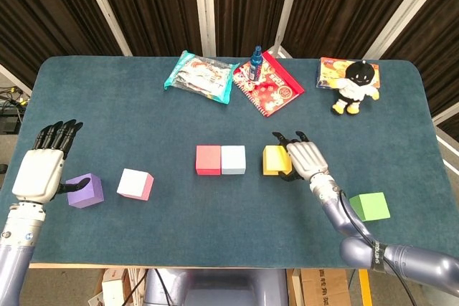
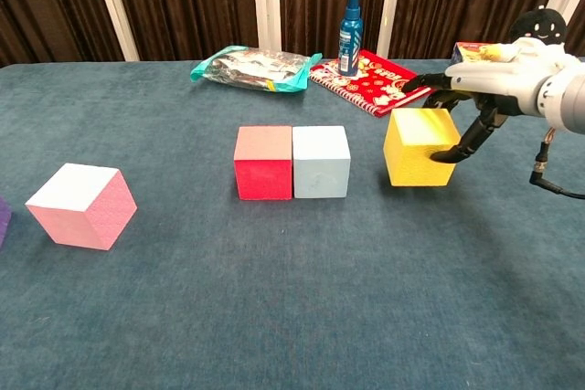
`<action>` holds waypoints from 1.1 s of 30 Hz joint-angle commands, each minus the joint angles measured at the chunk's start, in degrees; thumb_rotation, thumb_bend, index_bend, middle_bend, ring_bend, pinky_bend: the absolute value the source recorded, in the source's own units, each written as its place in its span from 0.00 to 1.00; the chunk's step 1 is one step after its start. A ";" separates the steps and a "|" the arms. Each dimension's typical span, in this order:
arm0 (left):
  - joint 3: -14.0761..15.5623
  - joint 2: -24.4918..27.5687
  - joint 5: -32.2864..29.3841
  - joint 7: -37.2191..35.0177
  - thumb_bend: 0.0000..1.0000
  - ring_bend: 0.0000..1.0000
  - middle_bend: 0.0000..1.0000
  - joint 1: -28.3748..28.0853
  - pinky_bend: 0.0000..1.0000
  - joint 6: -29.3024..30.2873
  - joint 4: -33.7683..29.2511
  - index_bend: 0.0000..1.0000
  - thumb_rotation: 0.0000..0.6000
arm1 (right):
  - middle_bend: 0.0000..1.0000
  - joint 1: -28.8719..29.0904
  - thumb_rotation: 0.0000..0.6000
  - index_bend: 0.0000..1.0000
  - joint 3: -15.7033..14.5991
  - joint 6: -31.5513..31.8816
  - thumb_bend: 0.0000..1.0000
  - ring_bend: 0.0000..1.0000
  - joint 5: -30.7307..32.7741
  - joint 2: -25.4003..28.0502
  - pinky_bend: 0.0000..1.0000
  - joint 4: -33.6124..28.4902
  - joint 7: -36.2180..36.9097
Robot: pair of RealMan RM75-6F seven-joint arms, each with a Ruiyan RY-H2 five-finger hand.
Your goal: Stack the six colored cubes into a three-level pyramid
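Six cubes (image 1: 221, 160) show, the right robot hand (image 1: 305, 159) gripping the yellow cube (image 2: 419, 147).

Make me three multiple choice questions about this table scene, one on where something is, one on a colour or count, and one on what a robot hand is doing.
1. Where is the green cube?
A. On the table's near right part, apart from the other cubes
B. On top of the red cube
C. Beside the snack bag

2. Which two cubes sit side by side, touching?
A. Pink and purple
B. Red and light blue
C. Yellow and green

3. What is the right robot hand doing?
A. Resting flat on the table
B. Gripping the yellow cube
C. Holding the spray bottle

Answers:
1. A: the green cube lies alone on the table, right of the right robot hand.
2. B: the red cube and the light blue cube meet face to face.
3. B: its fingers wrap the yellow cube.
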 commanded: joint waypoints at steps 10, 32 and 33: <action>-0.85 0.81 -0.86 -2.05 0.12 0.00 0.04 0.43 0.05 -1.35 0.65 0.00 1.00 | 0.36 2.89 1.00 0.00 -0.18 0.95 0.33 0.28 2.64 -2.94 0.00 0.42 -3.53; -1.97 1.16 -2.53 -3.53 0.12 0.00 0.04 0.46 0.05 -3.47 1.76 0.00 1.00 | 0.36 7.57 1.00 0.00 0.34 1.55 0.33 0.28 8.88 -7.08 0.00 3.93 -7.97; -2.00 1.14 -2.60 -3.57 0.12 0.00 0.04 0.46 0.05 -3.56 1.82 0.00 1.00 | 0.36 7.69 1.00 0.00 0.27 1.58 0.33 0.28 9.00 -7.18 0.00 4.00 -8.13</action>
